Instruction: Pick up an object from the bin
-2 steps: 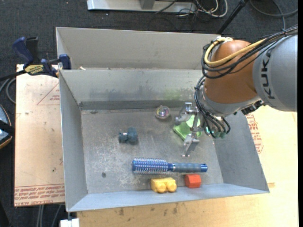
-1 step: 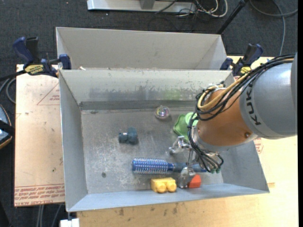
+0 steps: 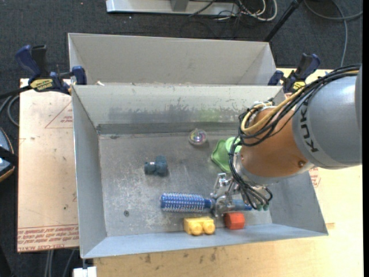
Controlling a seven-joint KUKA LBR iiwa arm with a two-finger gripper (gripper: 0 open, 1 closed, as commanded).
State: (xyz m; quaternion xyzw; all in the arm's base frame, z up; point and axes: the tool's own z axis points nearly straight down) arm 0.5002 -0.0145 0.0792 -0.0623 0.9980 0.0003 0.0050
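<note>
Our claw (image 3: 221,199) sits low in the front right part of the bin (image 3: 86,154), close to the floor. It hangs under the orange wrist of the arm (image 3: 277,149), which comes in from the right. We cannot tell how wide the claw stands, and we see nothing plainly caught in it. Nearest to it is the roller (image 3: 183,202), a blue ridged cylinder lying flat on the floor. Its handle runs on past the claw to the right, touching it or just beneath it; we cannot say which. Its long axis runs left to right across the bin, so the body stretches away to the left of the claw while the handle passes under it. We judge that a grip on the roller needs the claw to close across that axis, front to back, a little further left along the body. Just in front of the roller's body lies a yellow block (image 3: 200,227), and just beside that, below the claw, a red block (image 3: 234,220), both near the front wall. Behind the claw a green piece (image 3: 222,152) shows partly under the arm. Well apart lie a small ball (image 3: 198,137) near the back wall and a blue lump (image 3: 156,167) to the left.
</note>
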